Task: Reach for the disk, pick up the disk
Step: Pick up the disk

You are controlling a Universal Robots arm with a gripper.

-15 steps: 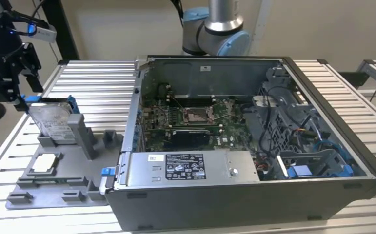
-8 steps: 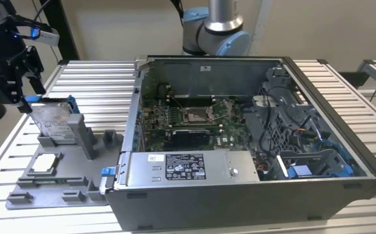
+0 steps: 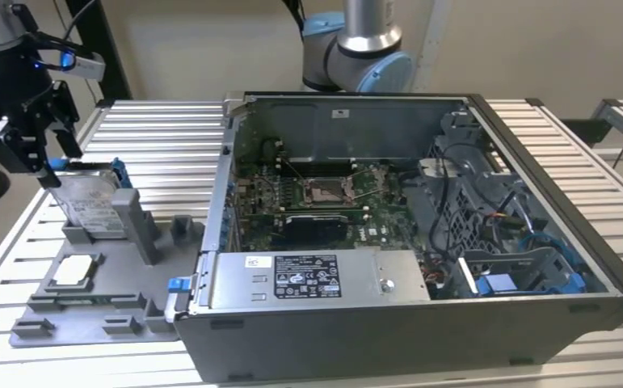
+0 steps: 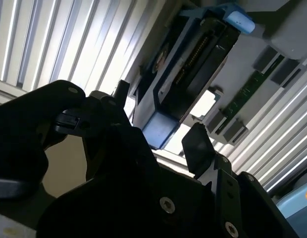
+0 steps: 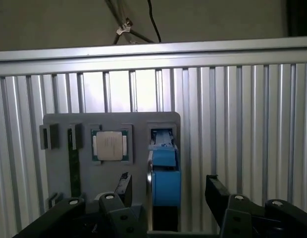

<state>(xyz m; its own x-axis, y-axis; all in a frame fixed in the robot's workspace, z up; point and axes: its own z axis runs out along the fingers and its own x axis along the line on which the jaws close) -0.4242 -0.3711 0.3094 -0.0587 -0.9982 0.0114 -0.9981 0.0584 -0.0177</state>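
The disk [image 3: 87, 204] stands on edge in a slot of the grey holder [image 3: 79, 311], blue rail uppermost, straight ahead of my gripper [image 5: 168, 191] along its line of approach. In the first wrist view its thin edge runs away from the tool, centred in the gap. Its broad faces look toward the fingers [image 5: 125, 187] on either side. The jaws are spread wide, clear of the disk and holding nothing. The square chip [image 5: 109, 146] lies in the holder just beside the disk, off to one finger's side.
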